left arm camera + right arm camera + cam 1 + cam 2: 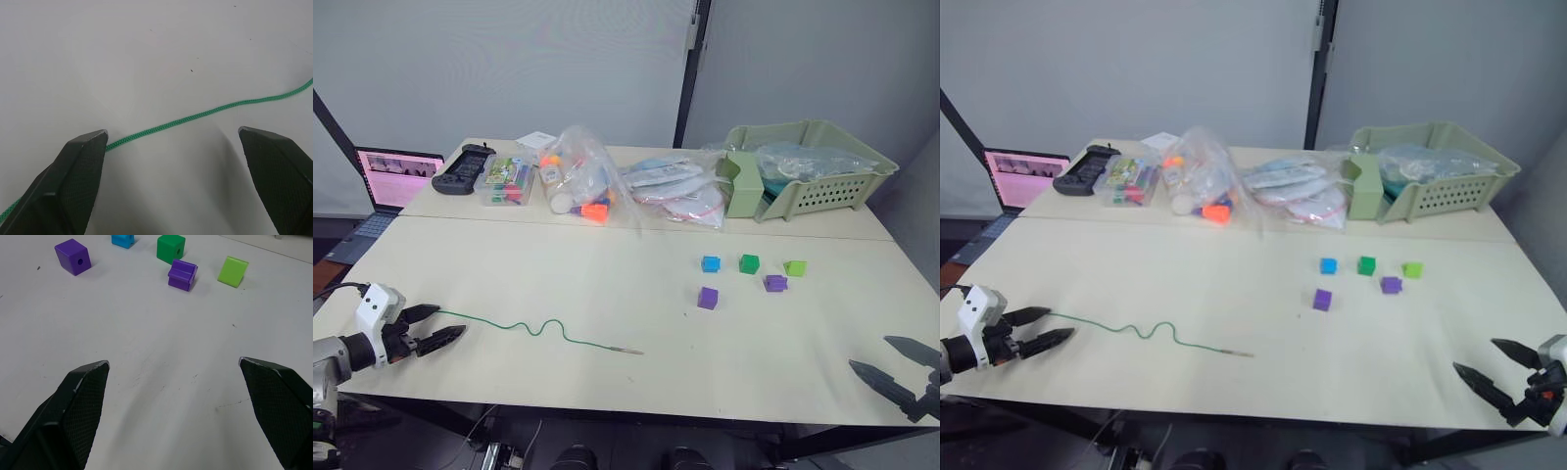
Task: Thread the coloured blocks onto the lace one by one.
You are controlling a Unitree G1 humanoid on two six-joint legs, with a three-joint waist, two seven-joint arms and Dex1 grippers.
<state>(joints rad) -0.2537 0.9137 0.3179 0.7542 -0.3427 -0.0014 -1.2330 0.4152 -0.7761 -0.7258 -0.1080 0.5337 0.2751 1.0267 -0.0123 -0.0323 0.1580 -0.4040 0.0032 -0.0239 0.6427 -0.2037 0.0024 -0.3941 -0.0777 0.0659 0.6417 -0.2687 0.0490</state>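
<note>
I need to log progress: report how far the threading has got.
Done: nothing threaded. The lace lies bare on the table, tan tip free.
In hand: the left gripper is open at the lace's left end, with the string running between its fingers in the wrist view. The right gripper is open and holds nothing.
Left: all five coloured blocks lie loose.

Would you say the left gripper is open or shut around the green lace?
Open: the left gripper has its fingers spread wide, with the lace lying loose on the table between them.
</note>
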